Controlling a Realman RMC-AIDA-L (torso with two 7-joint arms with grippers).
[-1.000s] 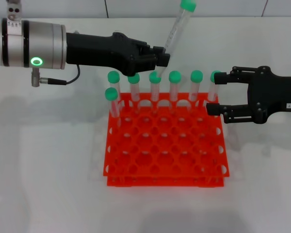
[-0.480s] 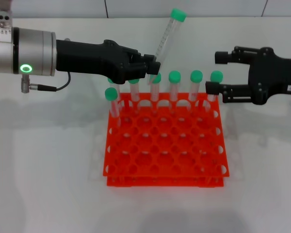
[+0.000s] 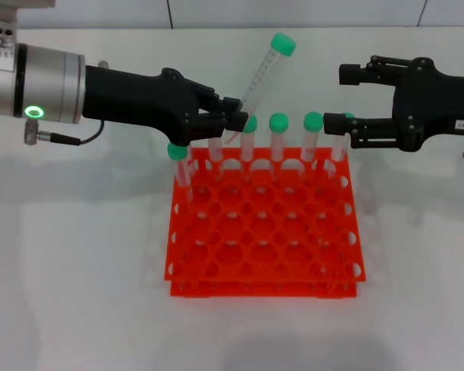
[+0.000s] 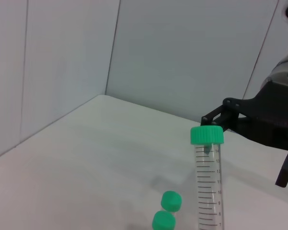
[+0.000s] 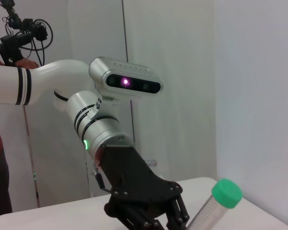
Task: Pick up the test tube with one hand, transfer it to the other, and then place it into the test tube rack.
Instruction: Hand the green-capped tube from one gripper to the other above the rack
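Handover looks like the step in hand. Left gripper (image 3: pixel 233 121), unlabelled and on the arm with the green light, reaches in from the upper left of the head view and pinches the test tube (image 3: pixel 259 77) near its lower end, fingers pressed onto the clear wall. The tube is lifted clear of the test tube rack (image 3: pixel 263 232), hanging above the rack's back row and leaning with its green cap toward the upper right. That tilt seems purposeful: gripping low leaves most of the graduated barrel and the cap bare, so a second pincer has free length to take.

Right gripper (image 3: pixel 342 98), the one bearing the small white label, comes in from the right edge at about the same height. Its two fingers are spread wide, one above the other in the frame, nothing between them, and the open mouth faces the tube. A clear gap separates it from the tube; no contact yet. In the left wrist view the tube (image 4: pixel 207 179) stands in the foreground with the black right gripper (image 4: pixel 252 122) beyond it, well apart.

Seven other green-capped tubes (image 3: pixel 278 143) sit upright in the rack, six along the back row and one just in front at the left. The lower right finger hovers close beside the rightmost cap, so any approach should stay above those caps.
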